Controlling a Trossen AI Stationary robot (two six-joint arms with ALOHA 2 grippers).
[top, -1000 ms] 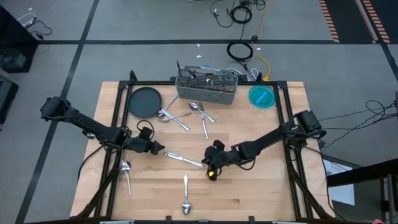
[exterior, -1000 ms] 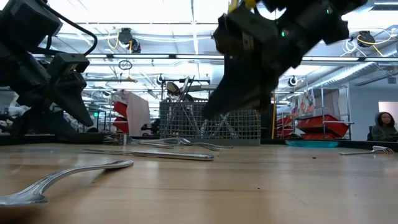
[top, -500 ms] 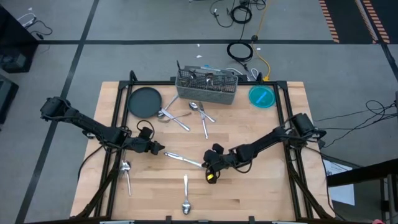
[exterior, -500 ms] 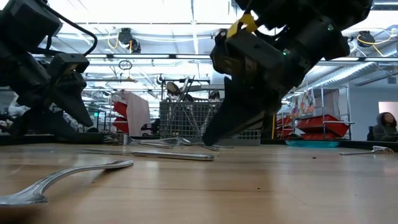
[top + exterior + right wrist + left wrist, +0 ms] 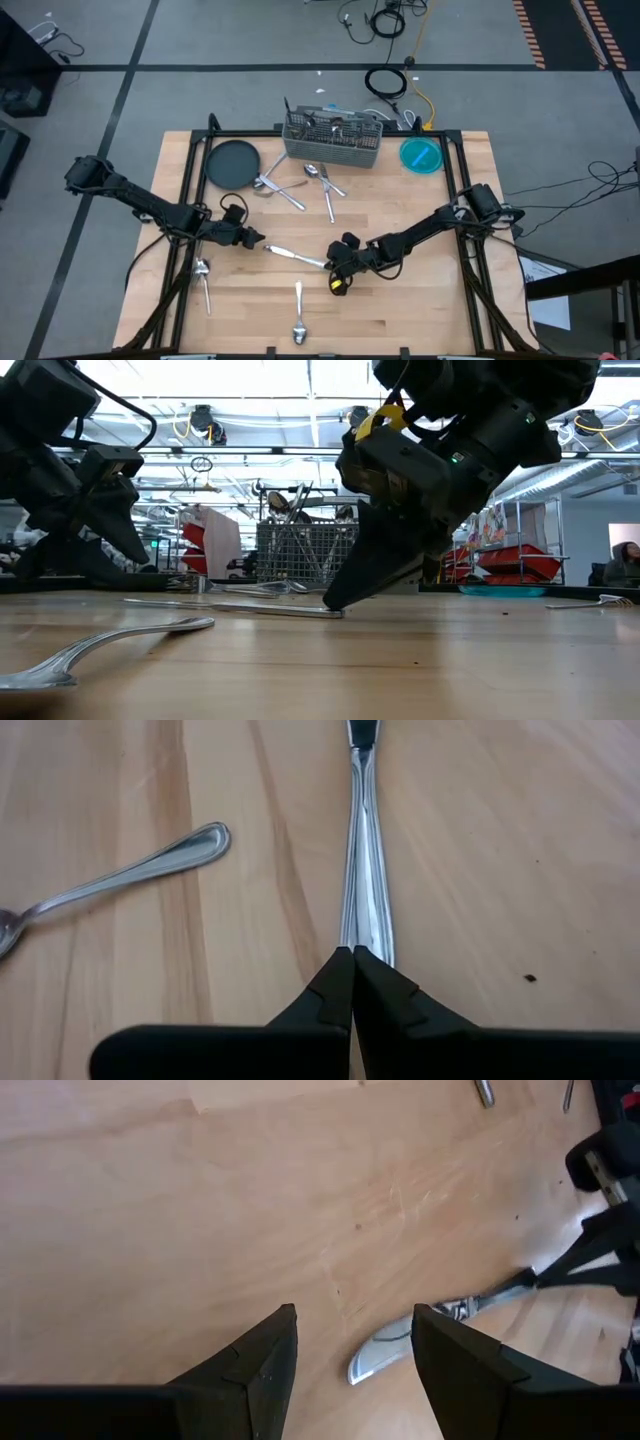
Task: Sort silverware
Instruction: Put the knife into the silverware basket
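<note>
1. On the wooden counter (image 5: 420, 300), well in front of the grey wire-mesh caddy (image 5: 332, 142), lies a slim shiny silver table knife (image 5: 295, 256).
2. Right gripper (image 5: 331, 265), fingers closed, tips at its handle.
3. Left gripper (image 5: 258, 240), fingers open, at its blade.
4. Nearby lies a silver spoon (image 5: 299, 315).

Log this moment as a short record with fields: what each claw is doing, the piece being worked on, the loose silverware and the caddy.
right claw: shut, tips down on the handle end of the knife
knife: flat on the table centre, between the two claws
left claw: open, low over the table near the knife's blade end, holding nothing
loose silverware: several pieces near the caddy, others by the front edge
caddy: at the back edge, already holding some pieces
plate: beside the caddy
</note>
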